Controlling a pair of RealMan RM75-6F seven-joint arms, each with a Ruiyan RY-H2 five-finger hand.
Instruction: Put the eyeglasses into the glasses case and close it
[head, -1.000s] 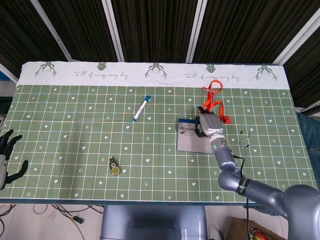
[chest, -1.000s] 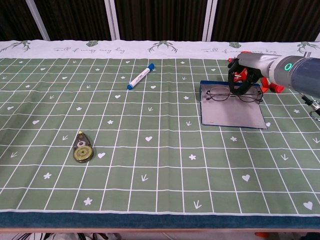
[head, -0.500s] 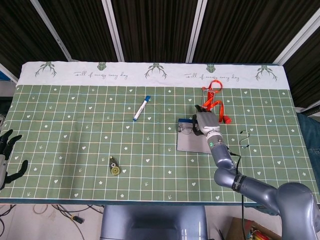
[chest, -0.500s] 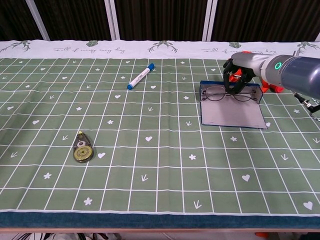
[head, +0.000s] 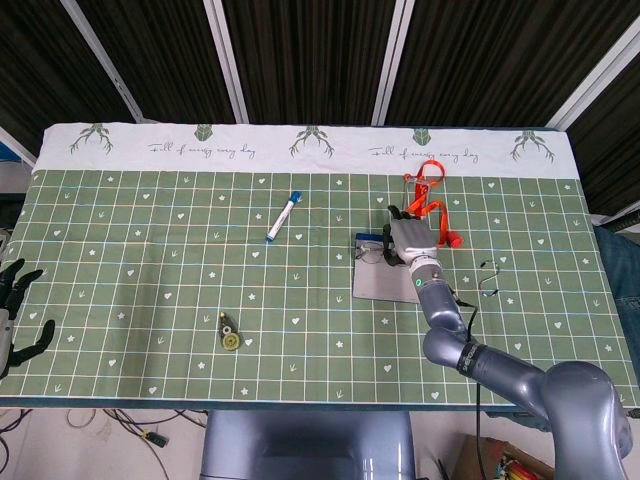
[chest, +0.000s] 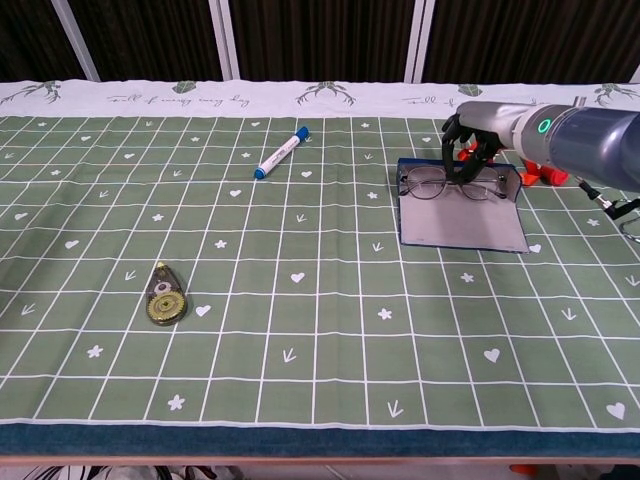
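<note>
the glasses (chest: 447, 186) lie in the open case (chest: 462, 218) at its far edge. the right hand (chest: 468, 150) holds them with curled fingers, and the left hand (head: 18, 315) stays open at the table edge.

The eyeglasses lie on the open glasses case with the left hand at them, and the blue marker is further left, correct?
Not quite: it is the right hand at the eyeglasses, as the chest view shows. They do lie on the open glasses case, with the blue marker further left.
</note>
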